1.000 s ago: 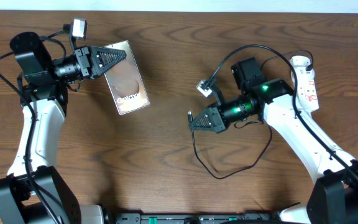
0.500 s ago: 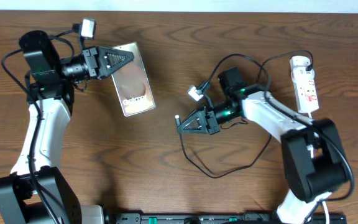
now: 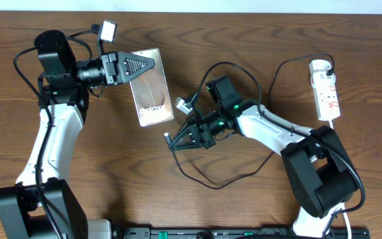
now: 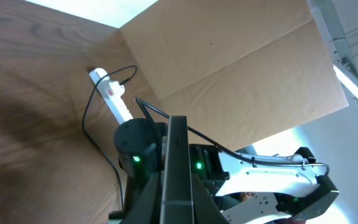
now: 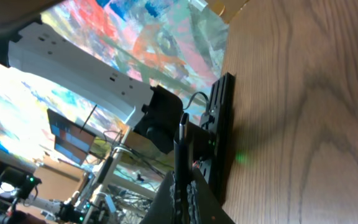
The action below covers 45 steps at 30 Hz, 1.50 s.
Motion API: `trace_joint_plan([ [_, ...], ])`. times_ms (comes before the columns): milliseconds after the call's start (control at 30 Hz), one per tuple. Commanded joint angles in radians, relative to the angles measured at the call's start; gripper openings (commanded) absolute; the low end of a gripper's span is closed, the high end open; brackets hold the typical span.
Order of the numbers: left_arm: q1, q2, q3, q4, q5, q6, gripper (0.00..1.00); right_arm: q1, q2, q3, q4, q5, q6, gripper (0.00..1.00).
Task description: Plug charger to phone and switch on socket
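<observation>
1 phone (image 3: pixel 154 93), 1 charger (image 3: pixel 211 187), 1 socket (image 3: pixel 325 89), 2 arms. left gripper (image 3: pixel 148 63) reaches right, pinching phone's far edge. right gripper (image 3: pixel 178 141) points left, clamped on charger tip near phone's lower corner. socket far right.

- A dark brown wooden table (image 3: pixel 244 46) with a bold, wavy grain carries everything; its top is flat and matte, and pale light falls across it in places.
- A white elongated power strip (image 3: pixel 325 89) with small red marks lies flat near the table's far right corner. It runs lengthwise from far to near, with its rounded end toward the far edge.
- A thin black cable (image 3: pixel 212 188) enters the strip at that rounded end. Farther along, a slack part of it rests on the wood in a loose, open curve in the near middle, well apart from the strip.
- A black bar (image 3: pixel 178 232) runs along the table's near edge.
</observation>
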Motion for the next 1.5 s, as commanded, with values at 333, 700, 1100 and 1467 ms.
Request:
trace_joint_plan([
  [333,-0.001,-0.003,0.01,0.006,0.02,0.062,0.07,0.018,-0.005,0.002,0.383,-0.031,0.414,0.01],
  [700,0.002,-0.003,0.01,0.005,-0.065,0.061,0.07,0.014,-0.005,0.002,0.558,-0.031,0.571,0.01],
  [1100,0.002,-0.003,0.01,0.006,-0.115,0.103,0.07,0.011,-0.005,0.002,0.568,-0.031,0.582,0.01],
  [1467,0.002,-0.003,0.01,0.006,-0.112,0.121,0.07,0.009,-0.005,0.002,0.568,-0.031,0.582,0.01],
])
